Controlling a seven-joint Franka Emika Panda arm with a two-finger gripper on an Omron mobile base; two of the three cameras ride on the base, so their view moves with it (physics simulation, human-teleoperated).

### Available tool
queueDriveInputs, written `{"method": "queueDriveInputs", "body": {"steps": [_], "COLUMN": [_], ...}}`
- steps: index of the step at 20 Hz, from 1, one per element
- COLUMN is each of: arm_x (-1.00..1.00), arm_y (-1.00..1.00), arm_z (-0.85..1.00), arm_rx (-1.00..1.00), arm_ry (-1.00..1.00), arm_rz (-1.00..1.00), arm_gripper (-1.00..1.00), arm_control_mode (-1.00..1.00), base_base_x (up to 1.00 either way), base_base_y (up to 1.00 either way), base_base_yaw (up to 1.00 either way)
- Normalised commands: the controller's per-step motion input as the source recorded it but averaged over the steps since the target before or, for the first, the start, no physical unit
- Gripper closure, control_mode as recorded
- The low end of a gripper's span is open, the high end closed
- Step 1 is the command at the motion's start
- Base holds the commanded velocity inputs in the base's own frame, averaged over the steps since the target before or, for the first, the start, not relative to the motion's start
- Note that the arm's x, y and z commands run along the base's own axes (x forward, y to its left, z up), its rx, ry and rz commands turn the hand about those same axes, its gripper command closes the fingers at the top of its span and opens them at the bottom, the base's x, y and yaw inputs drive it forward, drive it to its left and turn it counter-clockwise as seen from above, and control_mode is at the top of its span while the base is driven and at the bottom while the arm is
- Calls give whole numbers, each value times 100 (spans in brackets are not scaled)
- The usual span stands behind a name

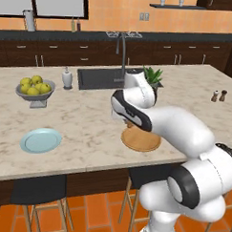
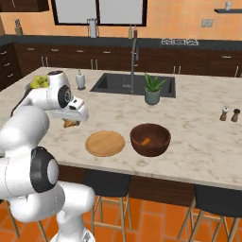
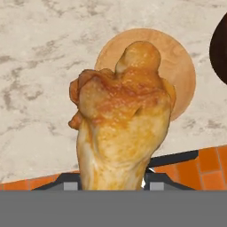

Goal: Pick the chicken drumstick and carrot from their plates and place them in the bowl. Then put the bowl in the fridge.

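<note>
1. Golden-brown chicken drumstick: clamped in the gripper, whose jaws are part-closed on its narrower end. Carried in the air above the marble counter, clear of every dish.

2. Orientation: in the hand view the drumstick's long axis runs across the view, up the picture from the fingers, narrower part nearest the fingers, thick meaty mass farther out and the rounded knob end pointing away toward the counter. In the right base view a small part of it shows below the hand, so its tilt there cannot be judged.

3. Tan wooden plate: bare, lying beneath and just beyond the held piece in the hand view.

4. Dark brown bowl: just beside the wooden plate, on the far side from the gripper in the right base view. Orange carrot already lies inside.

5. Pale blue plate: bare, near the counter's front edge, well apart from the bowl.

6. Step in hand, as judged: transport of the drumstick to the bowl. Advice: carry it across the wooden plate with height kept above the bowl's rim, centre over the hollow, lower until the knob end is inside the wall, then release. Avoid dropping from height, since the lumpy piece could bounce or roll out.

7. Remaining: bowl to fridge.
</note>
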Motion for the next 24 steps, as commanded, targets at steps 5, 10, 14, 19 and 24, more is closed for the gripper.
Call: {"method": "queueDriveInputs", "body": {"steps": [5, 10, 14, 19, 24], "arm_x": [0, 16, 10, 13, 41], "arm_y": [-100, -100, -100, -100, -100], "arm_z": [11, 0, 0, 0, 0], "arm_rx": [0, 0, 0, 0, 0], "arm_ry": [0, 0, 0, 0, 0], "arm_rz": [-1, 0, 5, 0, 0], "arm_gripper": [100, 100, 100, 100, 100], "arm_control_mode": [-100, -100, -100, -100, -100], "base_base_x": [0, 0, 0, 0, 0], "base_base_y": [0, 0, 0, 0, 0], "base_base_yaw": [0, 0, 0, 0, 0]}}
